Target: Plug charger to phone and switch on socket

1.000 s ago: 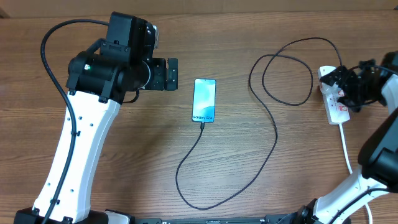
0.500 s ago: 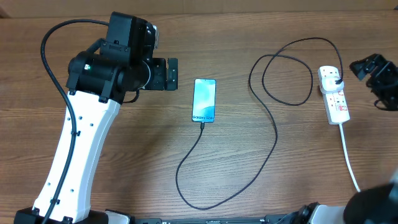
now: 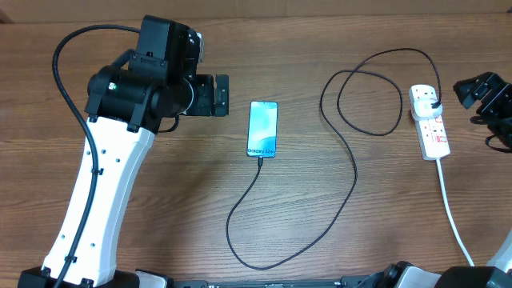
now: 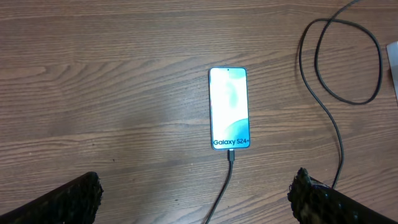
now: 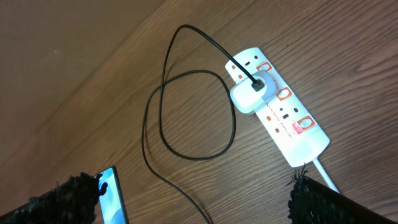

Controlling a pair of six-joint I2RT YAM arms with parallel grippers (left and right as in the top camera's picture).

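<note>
The phone (image 3: pixel 262 129) lies flat mid-table with its blue-cyan "Galaxy S24" screen up. It also shows in the left wrist view (image 4: pixel 229 107) and at the lower left of the right wrist view (image 5: pixel 112 194). The black charger cable (image 3: pixel 352 172) is plugged into the phone's bottom end (image 4: pixel 231 155) and loops across the table to a white adapter (image 5: pixel 252 93) seated in the socket. The socket is a white power strip (image 3: pixel 432 128) with red switches (image 5: pixel 283 115). My left gripper (image 3: pixel 214 94) is open beside the phone (image 4: pixel 196 199). My right gripper (image 3: pixel 478 88) is open, right of the strip (image 5: pixel 202 199).
The strip's white cord (image 3: pixel 452 212) runs toward the table's front right edge. The black cable forms a loop (image 3: pixel 370 92) between phone and strip and a long bend (image 3: pixel 256 256) near the front. The table is bare brown wood.
My right gripper has pulled away from over the power strip, to the right edge of the overhead view. The left arm, phone and cable have not moved.
</note>
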